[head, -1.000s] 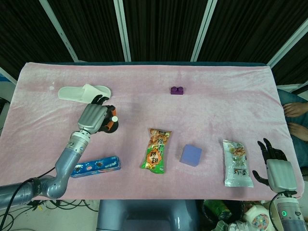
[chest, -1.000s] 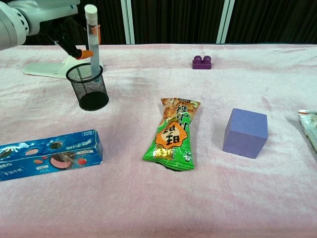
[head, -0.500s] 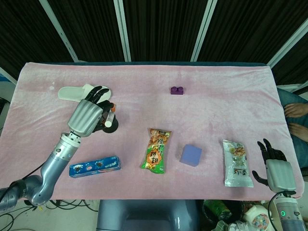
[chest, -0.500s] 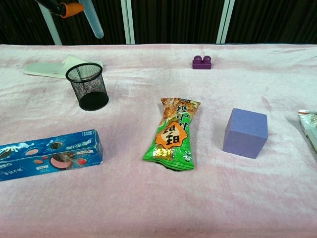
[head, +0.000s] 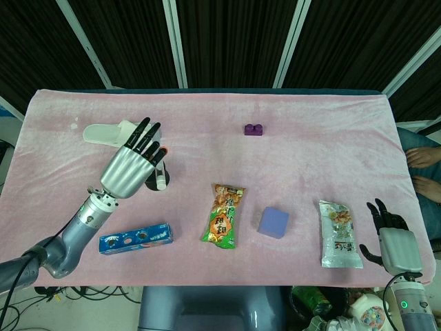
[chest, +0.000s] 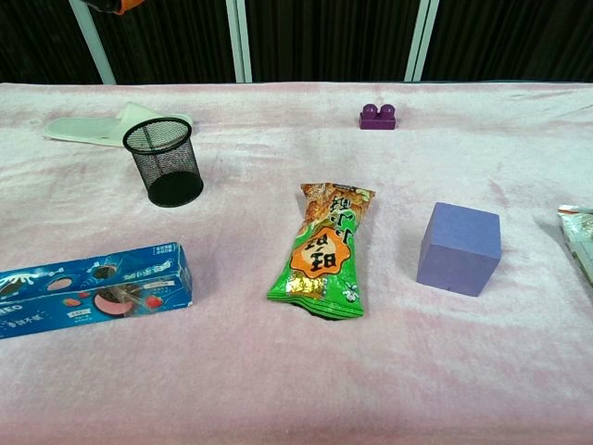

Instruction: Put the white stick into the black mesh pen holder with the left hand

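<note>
Grey metal of the left hand point(head: 127, 172) is seen from above, fingers stretched out. The white stick point(head: 160, 181) is judged to be pinched beneath the palm, though the grip itself is hidden. The black mesh pen holder point(chest: 164, 162) is shown empty below. The stick should be brought upright over the rim, lowered inside, and only then released. The right hand point(head: 394, 243) is held open, well apart.

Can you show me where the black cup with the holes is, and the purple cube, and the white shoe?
black mesh pen holder point(chest: 166, 168), chest view, front of its mesh wall
purple cube point(chest: 459, 249), chest view, its front face
white slipper point(head: 105, 133), head view, its flat sole
</note>
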You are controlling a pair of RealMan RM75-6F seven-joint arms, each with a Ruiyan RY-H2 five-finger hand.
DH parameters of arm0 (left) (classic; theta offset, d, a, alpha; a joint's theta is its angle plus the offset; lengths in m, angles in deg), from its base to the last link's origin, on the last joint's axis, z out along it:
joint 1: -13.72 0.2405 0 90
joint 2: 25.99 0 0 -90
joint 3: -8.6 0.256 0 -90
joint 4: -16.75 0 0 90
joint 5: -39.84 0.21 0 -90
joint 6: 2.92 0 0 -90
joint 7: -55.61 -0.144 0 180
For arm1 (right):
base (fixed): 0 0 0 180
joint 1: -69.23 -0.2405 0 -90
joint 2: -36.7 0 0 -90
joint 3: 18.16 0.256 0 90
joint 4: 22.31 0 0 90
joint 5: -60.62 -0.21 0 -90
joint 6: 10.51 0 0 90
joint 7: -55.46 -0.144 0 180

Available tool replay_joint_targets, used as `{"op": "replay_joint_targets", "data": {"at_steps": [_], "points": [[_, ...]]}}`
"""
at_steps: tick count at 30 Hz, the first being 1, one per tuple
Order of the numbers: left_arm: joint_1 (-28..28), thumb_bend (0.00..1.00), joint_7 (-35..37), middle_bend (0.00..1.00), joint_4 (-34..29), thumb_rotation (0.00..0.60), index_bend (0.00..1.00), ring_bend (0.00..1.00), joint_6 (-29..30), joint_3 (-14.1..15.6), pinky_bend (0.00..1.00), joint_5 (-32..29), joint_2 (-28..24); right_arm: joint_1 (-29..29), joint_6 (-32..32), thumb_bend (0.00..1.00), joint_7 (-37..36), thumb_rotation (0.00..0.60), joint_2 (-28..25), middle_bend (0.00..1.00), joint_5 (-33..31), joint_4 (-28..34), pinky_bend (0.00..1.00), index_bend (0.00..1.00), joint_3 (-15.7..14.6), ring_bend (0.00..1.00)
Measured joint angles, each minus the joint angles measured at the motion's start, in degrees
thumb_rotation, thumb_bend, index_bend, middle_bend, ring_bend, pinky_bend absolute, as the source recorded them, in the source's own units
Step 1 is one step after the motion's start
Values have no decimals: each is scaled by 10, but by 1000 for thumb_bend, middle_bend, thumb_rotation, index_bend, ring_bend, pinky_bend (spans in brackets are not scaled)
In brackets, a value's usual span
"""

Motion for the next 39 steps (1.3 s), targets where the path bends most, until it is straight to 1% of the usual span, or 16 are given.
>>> {"op": "replay_joint_targets", "data": {"at_steps": [2,5,8,10,14,15,17,18,20,21,24,27,29,32,35,39], "points": [[1,392,15,550,-12,600,614,141,-8,-3,146,-15,2,0,1,177,-1,600,-1,17,-1,-1,158,10,0,181],[2,393,62,549,-47,600,622,140,-27,-11,148,-53,4,-1,1,176,-2,600,-1,17,-1,0,158,10,0,181],[4,392,128,548,-105,600,627,140,-56,-25,150,-106,1,0,1,176,-2,600,-2,17,0,0,158,10,0,186],[5,392,177,548,-165,600,626,140,-87,-39,153,-154,-11,0,0,177,-2,600,-3,17,0,0,158,10,-1,186],[7,392,274,547,-282,600,623,140,-154,-69,155,-254,-51,1,-1,177,-2,600,-3,17,1,0,158,10,-1,186],[9,392,314,547,-312,600,622,140,-174,-80,155,-282,-64,1,-1,177,-3,600,-3,17,2,0,158,10,-2,186],[12,392,380,547,-344,600,621,140,-207,-100,156,-314,-89,1,-1,177,-3,600,-4,17,2,0,158,10,-2,186],[15,392,429,548,-359,600,621,140,-235,-115,158,-328,-110,1,-1,177,-3,600,-4,17,2,0,158,10,-2,186],[22,392,505,548,-377,600,620,140,-283,-139,161,-343,-139,1,0,176,-2,600,-4,17,2,0,158,10,-3,186],[28,392,556,549,-385,600,619,140,-313,-155,162,-348,-159,0,1,177,-2,600,-3,17,2,1,158,10,-3,187],[46,392,669,550,-398,600,620,140,-380,-191,162,-345,-202,0,0,177,0,600,-3,17,2,1,158,10,-3,187],[57,392,732,550,-394,600,621,140,-409,-200,164,-326,-218,0,1,177,2,600,-3,17,0,2,158,11,-3,186],[61,392,742,549,-385,600,621,140,-406,-196,166,-313,-217,-1,1,178,3,600,-2,17,0,3,158,11,-2,186],[64,392,714,548,-362,600,619,140,-385,-182,169,-291,-203,-1,1,177,6,600,-1,17,-1,4,158,11,-2,187],[65,392,629,548,-329,600,619,140,-350,-162,170,-264,-178,-1,1,178,7,600,-1,17,-3,5,158,11,-2,186],[61,393,462,549,-255,600,621,140,-280,-129,173,-205,-121,-1,1,177,7,600,-1,17,-5,5,158,11,-2,186]]}}
